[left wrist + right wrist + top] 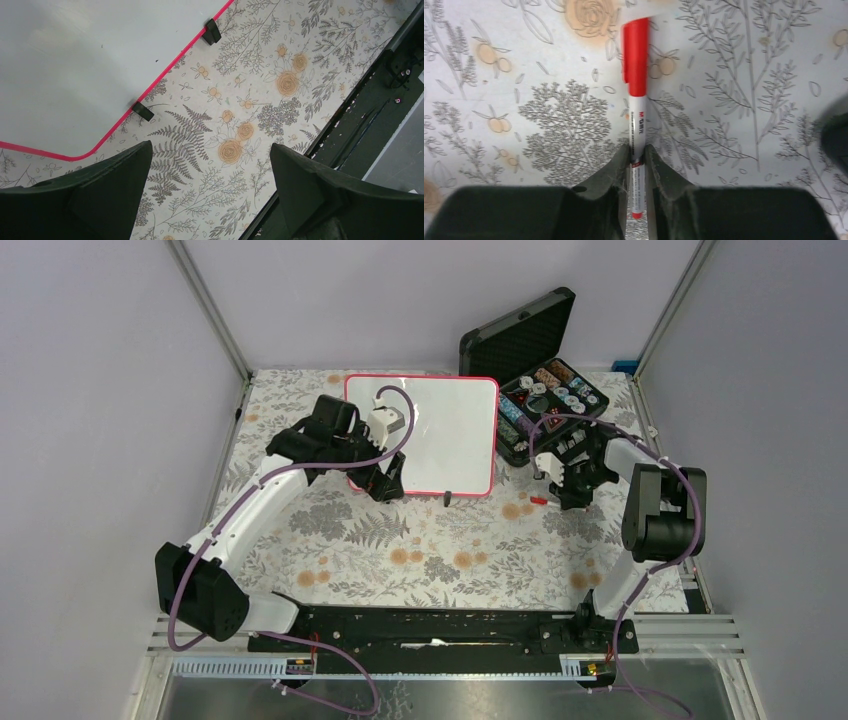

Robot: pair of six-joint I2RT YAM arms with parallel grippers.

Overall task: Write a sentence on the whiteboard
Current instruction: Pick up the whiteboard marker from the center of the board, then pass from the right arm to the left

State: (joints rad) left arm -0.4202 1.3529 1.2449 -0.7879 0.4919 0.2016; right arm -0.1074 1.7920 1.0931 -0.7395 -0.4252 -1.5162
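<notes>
Whiteboard (440,435) flat on floral cloth (420,540), toward 12 o'clock of table, red frame, two black feet (143,111) on near edge. Left gripper (210,157) at board's 7 o'clock corner, fingers spread wide, only cloth between. Right gripper (638,162) low at board's 4 o'clock, fingers pinching white barrel of red-capped marker (636,95). Black case (530,350) open at 2 o'clock, right next to board, touching or not, can't tell.

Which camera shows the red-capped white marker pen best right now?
Right wrist: the red-capped white marker pen runs lengthwise mid-frame, cap and barrel print sharp, the right gripper closed around its barrel. Top external shows it only as a red speck; left wrist shows none of it.
</notes>
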